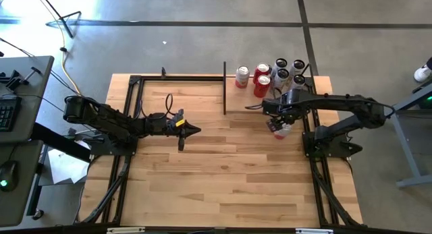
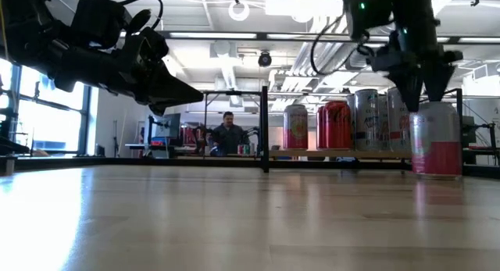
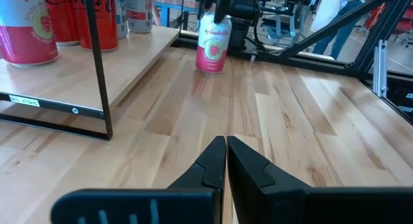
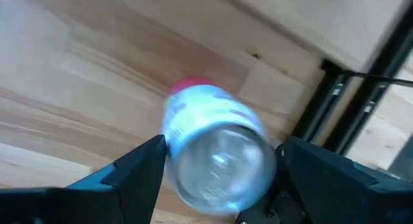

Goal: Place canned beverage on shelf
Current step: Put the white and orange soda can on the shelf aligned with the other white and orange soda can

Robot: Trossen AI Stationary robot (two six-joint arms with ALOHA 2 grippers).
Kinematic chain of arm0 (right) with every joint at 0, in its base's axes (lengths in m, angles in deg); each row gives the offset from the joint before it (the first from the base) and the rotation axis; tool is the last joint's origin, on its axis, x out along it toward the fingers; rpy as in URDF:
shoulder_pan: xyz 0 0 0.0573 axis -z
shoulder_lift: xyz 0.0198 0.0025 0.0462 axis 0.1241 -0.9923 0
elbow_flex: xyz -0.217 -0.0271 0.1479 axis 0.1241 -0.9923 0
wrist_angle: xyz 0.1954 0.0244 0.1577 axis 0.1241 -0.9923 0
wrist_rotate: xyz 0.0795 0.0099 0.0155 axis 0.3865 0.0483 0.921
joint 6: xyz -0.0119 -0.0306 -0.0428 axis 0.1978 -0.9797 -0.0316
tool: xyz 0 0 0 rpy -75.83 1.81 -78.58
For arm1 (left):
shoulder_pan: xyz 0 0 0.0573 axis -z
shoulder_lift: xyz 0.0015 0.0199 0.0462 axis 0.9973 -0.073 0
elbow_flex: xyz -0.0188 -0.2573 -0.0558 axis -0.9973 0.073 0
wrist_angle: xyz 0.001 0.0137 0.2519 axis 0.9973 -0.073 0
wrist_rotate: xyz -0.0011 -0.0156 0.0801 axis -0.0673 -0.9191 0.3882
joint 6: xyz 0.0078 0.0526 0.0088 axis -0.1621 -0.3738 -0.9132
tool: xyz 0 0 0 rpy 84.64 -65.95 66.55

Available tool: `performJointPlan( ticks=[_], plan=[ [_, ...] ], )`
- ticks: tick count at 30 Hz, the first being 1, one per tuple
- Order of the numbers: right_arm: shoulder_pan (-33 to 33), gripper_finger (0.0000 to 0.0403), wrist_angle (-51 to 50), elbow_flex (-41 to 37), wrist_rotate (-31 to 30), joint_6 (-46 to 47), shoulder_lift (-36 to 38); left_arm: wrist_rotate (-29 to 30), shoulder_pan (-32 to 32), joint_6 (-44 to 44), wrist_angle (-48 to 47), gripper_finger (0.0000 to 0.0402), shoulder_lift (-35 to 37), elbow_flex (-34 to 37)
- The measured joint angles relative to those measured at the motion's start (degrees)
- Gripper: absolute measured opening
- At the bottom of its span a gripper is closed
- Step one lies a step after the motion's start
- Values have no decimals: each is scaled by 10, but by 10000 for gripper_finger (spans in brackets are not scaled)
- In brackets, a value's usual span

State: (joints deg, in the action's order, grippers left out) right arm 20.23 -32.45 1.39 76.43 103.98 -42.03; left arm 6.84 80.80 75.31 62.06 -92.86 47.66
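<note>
The left claw (image 1: 194, 131) is closed and holds nothing, above the tabletop (image 1: 223, 187). The right claw (image 2: 426, 87) is wide open around the top of the pink can (image 2: 435, 138), which stands on the tabletop directly under it, just beside the shelf (image 3: 139, 53).

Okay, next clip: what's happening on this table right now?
The right gripper is over a pink-and-white can standing on the tabletop beside the shelf, its open fingers either side of the can's top, not visibly clamped. Several cans already stand on the shelf. The left gripper hangs shut above the middle of the table, holding nothing. A person sits in the room behind.
</note>
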Motion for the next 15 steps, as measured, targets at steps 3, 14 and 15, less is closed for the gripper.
performJointPlan(
  ticks=[3, 14, 15],
  plan=[
    [0, 300, 43, -48, 8, -19, -1, 0, 0, 0, -2, 7, 0, 0],
    [0, 299, 76, -73, 15, -47, 13, 0, 0, 0, 1, 7, 0, 0],
    [-1, 297, 78, -67, 20, -51, 13, 0, 0, 0, 1, 7, 0, 0]
  ],
)
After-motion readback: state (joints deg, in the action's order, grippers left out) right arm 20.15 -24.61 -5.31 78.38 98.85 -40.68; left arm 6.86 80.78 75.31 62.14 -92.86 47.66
